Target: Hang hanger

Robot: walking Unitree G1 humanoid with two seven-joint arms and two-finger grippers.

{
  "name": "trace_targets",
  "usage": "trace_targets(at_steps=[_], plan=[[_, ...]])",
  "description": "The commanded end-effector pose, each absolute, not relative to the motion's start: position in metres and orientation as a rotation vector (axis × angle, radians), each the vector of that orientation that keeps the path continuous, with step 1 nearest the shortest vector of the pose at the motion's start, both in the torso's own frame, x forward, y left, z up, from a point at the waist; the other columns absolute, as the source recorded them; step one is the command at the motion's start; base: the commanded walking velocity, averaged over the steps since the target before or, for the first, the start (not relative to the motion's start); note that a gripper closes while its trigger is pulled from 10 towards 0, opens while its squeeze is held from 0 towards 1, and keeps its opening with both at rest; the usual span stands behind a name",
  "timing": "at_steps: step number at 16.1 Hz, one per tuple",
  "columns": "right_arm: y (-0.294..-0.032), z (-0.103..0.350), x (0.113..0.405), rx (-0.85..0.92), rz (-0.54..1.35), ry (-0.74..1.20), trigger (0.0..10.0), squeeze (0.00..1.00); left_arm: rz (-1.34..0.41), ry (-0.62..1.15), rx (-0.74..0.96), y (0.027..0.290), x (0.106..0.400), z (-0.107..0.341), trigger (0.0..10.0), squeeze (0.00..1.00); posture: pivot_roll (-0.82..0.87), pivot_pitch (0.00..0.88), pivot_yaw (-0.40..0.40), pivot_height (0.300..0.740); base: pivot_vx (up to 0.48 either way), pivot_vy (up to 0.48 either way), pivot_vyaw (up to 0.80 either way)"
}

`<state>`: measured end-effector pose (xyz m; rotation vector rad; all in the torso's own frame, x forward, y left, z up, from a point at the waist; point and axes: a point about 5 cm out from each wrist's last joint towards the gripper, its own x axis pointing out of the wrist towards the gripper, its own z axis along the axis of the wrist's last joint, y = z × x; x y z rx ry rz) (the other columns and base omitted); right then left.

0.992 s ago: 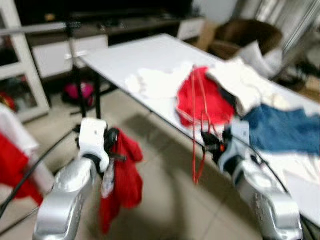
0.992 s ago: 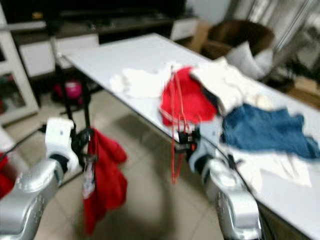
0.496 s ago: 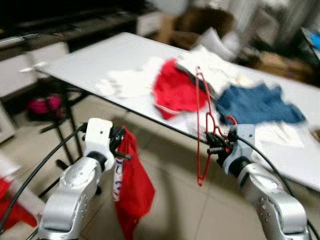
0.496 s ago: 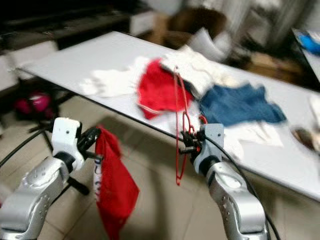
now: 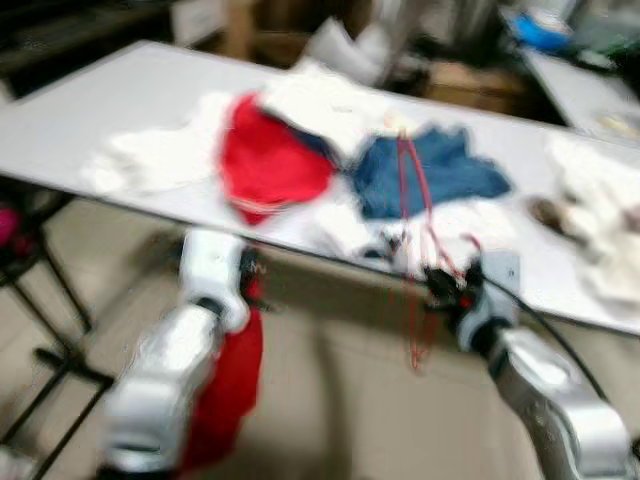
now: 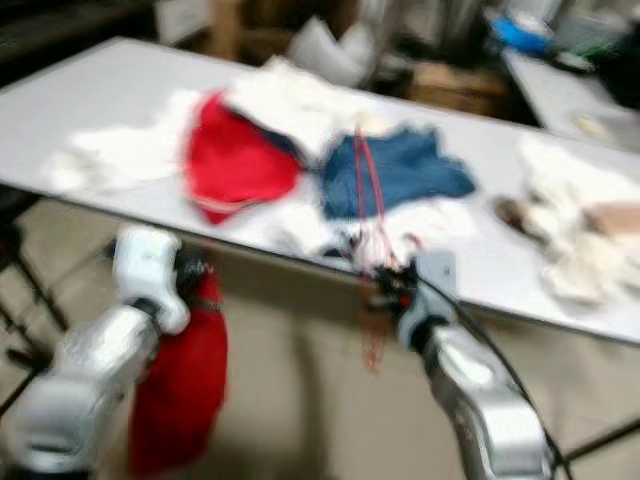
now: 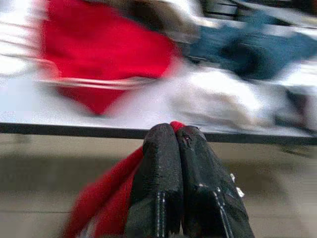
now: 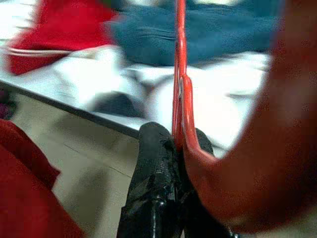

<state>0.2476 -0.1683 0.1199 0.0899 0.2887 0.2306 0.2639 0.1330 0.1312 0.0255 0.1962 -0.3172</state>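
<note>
Two grippers are busy as we walk. Our right gripper [image 8: 171, 148], at four o'clock, pinches the red hanger [image 5: 415, 250] upright just before the table [image 5: 120, 100] edge. Our left gripper [image 7: 176, 136], at eight o'clock, is pressed together on a hanging red cloth [image 5: 225, 390]. We judge the hanger could swing and snag the piled clothes [image 5: 430, 170] or twist loose, since the walking blurs everything. Compared with a second ago, the view has swung right along the table; both holds are unchanged.
</note>
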Motion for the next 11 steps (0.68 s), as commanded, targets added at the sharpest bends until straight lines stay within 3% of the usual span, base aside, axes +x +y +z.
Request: trace_targets(at_steps=[1, 11], plan=[[-0.169, 0.128, 0.25, 0.085, 0.228, 0.251, 10.0, 0.0, -0.315, 0.152, 0.042, 0.135, 0.268, 0.141, 10.0, 0.0, -0.16, 0.0, -0.048, 0.74, 0.0, -0.48, 0.0], [-0.181, 0.126, 0.248, -0.007, 0.19, 0.236, 10.0, 0.0, -0.347, 0.138, 0.1, 0.13, 0.274, 0.142, 10.0, 0.0, -0.16, 0.0, -0.017, 0.74, 0.0, -0.48, 0.0]])
